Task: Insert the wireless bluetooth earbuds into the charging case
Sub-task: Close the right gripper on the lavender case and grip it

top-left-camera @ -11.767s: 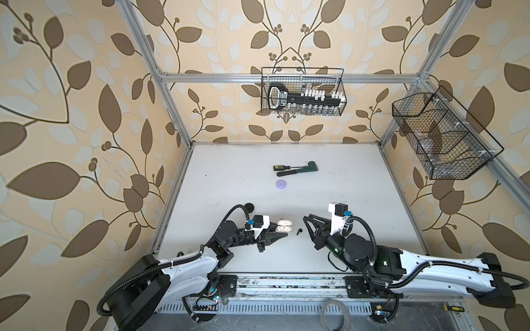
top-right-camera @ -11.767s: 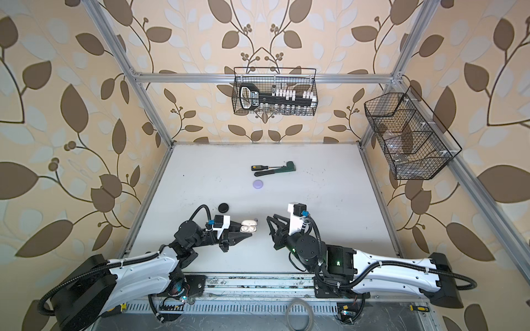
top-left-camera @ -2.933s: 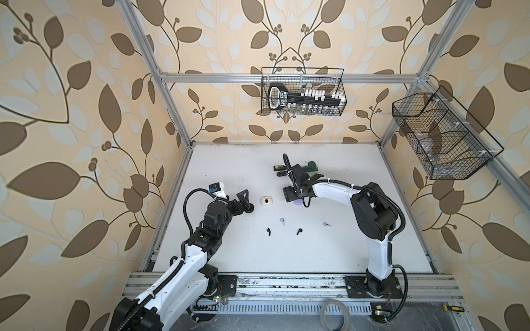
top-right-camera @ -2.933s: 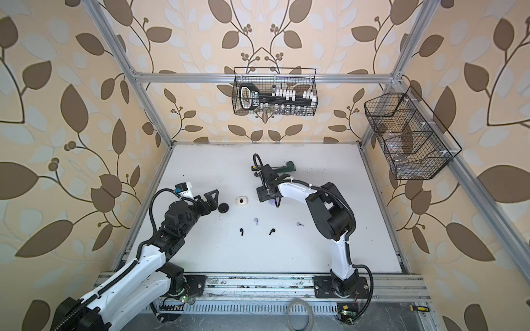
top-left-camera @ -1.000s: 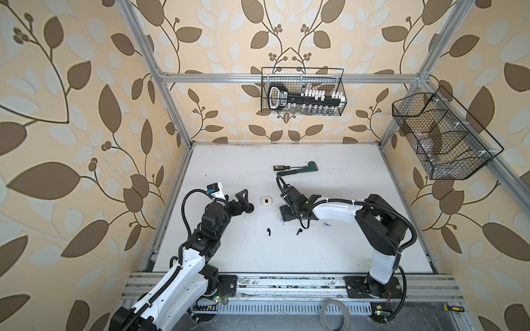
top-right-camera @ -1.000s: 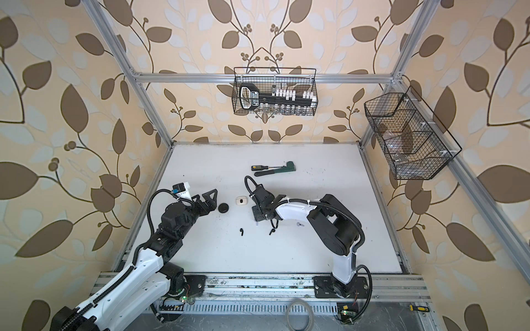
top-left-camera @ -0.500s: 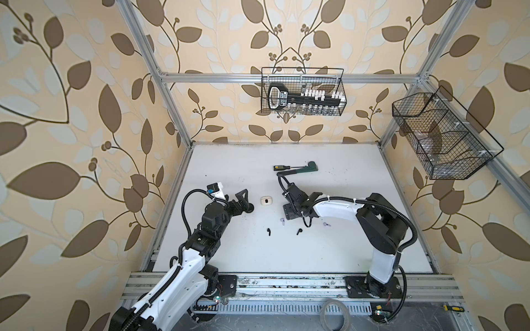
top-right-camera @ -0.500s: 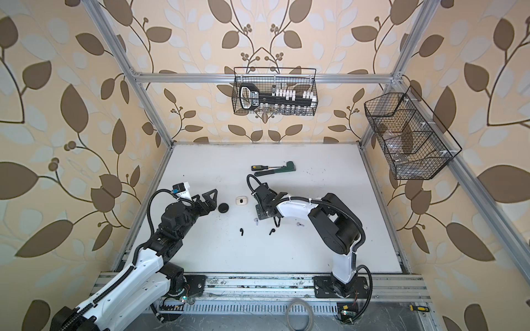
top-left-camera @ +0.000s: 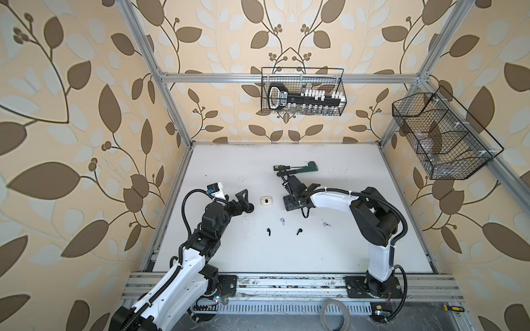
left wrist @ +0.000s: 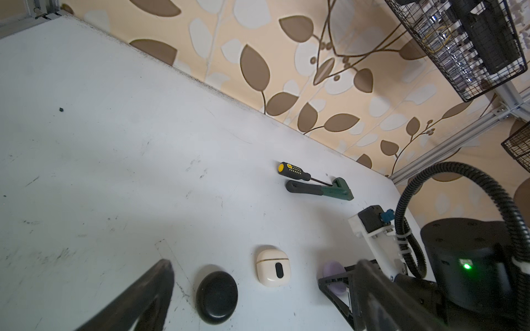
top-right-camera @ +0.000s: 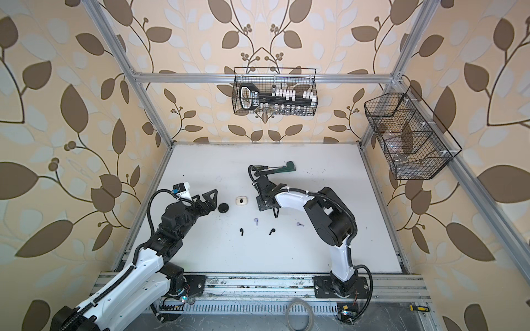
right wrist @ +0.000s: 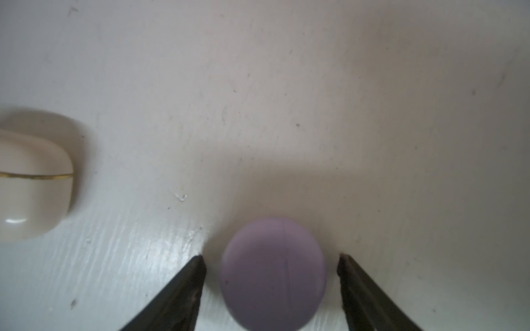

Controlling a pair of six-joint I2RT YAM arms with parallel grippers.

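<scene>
My right gripper point(right wrist: 272, 258) stands open over the round lavender charging case point(right wrist: 272, 275), a finger on each side and a gap at both. In both top views this gripper point(top-left-camera: 289, 204) point(top-right-camera: 262, 205) points down at mid-table and hides the case. The shut white charging case point(top-left-camera: 266, 201) lies just to its left. The black charging case point(top-left-camera: 250, 209) lies on the table, well below my open left gripper point(top-left-camera: 244, 201) point(left wrist: 262, 298). Two black earbuds point(top-left-camera: 268, 232) point(top-left-camera: 299, 231) and two lavender earbuds point(top-left-camera: 282, 220) point(top-left-camera: 325, 224) lie loose nearer the front.
A yellow-handled screwdriver point(top-left-camera: 282, 167) and a green wrench point(top-left-camera: 304, 169) lie behind the right gripper. A wire basket point(top-left-camera: 302, 99) hangs on the back wall, and another point(top-left-camera: 441, 137) hangs on the right wall.
The right gripper has shifted slightly toward the back wall, and the left lavender earbud now shows in front of it. The left arm has not moved in the last second.
</scene>
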